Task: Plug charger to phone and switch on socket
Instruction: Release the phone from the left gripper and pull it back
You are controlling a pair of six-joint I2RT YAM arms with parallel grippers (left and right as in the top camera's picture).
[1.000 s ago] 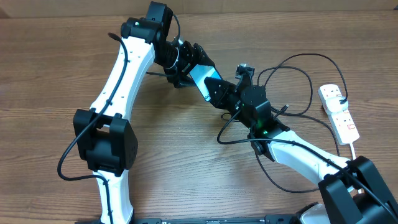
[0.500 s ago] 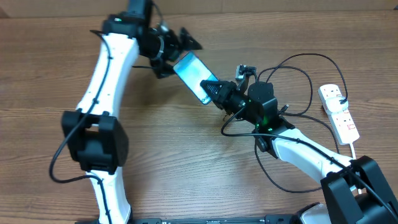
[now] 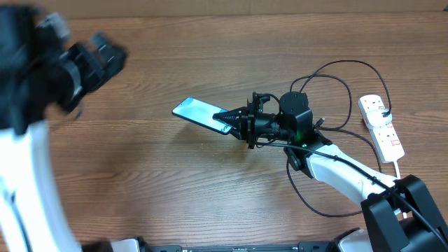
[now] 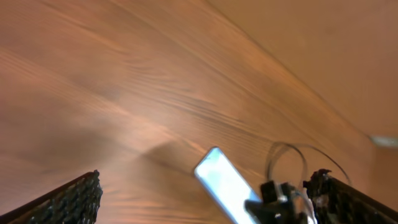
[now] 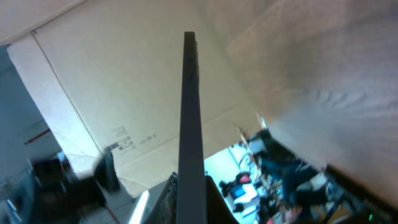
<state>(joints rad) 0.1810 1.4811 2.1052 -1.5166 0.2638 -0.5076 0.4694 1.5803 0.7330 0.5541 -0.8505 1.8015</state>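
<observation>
Overhead: right gripper (image 3: 234, 122) clamped shut on the right end of the phone (image 3: 196, 112), near the middle of the table (image 3: 175, 189), lit screen up and slanting up-left. Left gripper (image 3: 98, 59) far off at the upper left, blurred, jaws spread wide and empty, well apart from the phone. Charger (image 3: 343, 61) looped behind the right wrist (plug tip hidden by the fingers, so cannot tell whether it sits in the phone). Socket (image 3: 381, 126) at the right edge, well apart from the phone, white lead trailing down.

Left wrist: own fingers (image 4: 68, 202) at the two bottom corners, far apart, nothing between them. Phone (image 4: 221, 177) seen below, bright, pinched at its lower end by the dark right gripper.

Right wrist: phone (image 5: 189, 124) edge-on, a thin dark strip rising from the bottom centre.
</observation>
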